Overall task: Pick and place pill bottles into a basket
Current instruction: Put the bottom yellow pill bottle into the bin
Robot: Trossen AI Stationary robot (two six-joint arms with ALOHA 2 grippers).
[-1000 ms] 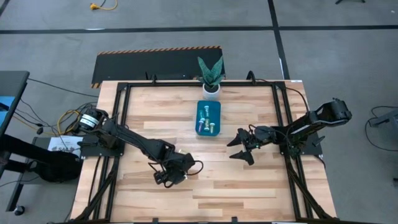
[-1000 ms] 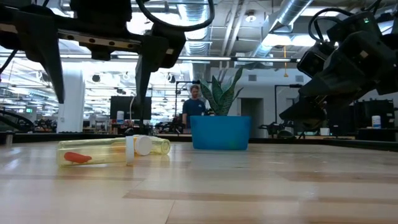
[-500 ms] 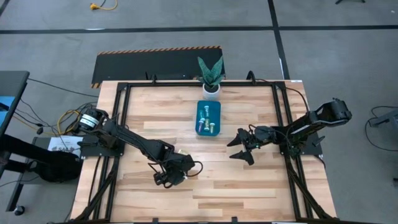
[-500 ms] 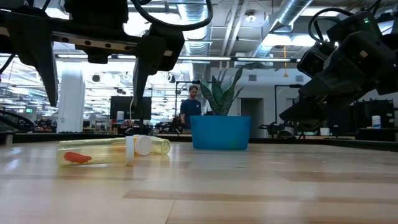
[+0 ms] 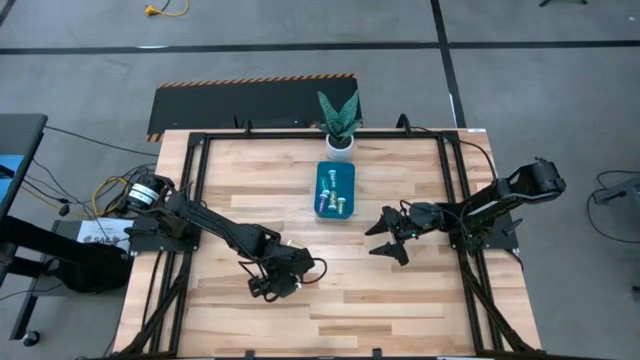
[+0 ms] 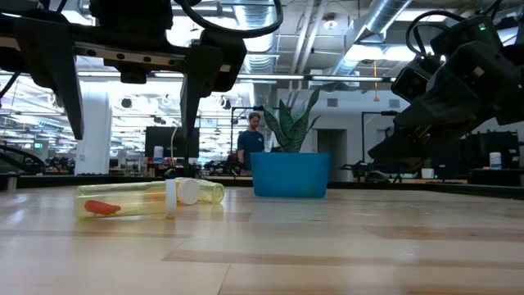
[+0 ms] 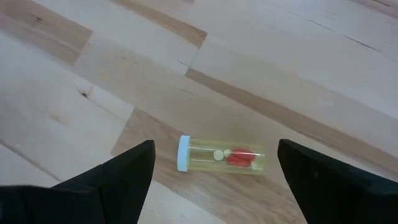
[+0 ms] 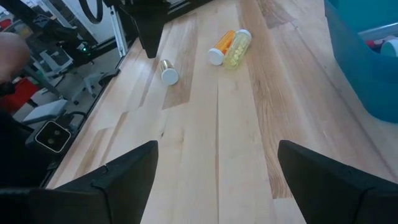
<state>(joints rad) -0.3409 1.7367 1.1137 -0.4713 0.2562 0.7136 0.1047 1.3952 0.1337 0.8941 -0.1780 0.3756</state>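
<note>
Left gripper point(image 7: 211, 165), jaws wide and empty, hovers low-centre over a translucent yellow, white-capped pill bottle point(image 7: 221, 155), positioned to straddle it. Right gripper point(image 5: 388, 238), open and empty, waits right of the teal plastic basket point(image 5: 349, 189).

My left gripper point(image 6: 131, 98) hangs spread over one yellow bottle point(image 6: 131, 200) lying beside the blue basket point(image 6: 291, 174).

left pincer point(image 6: 131, 106) shifted slightly sideways
</note>
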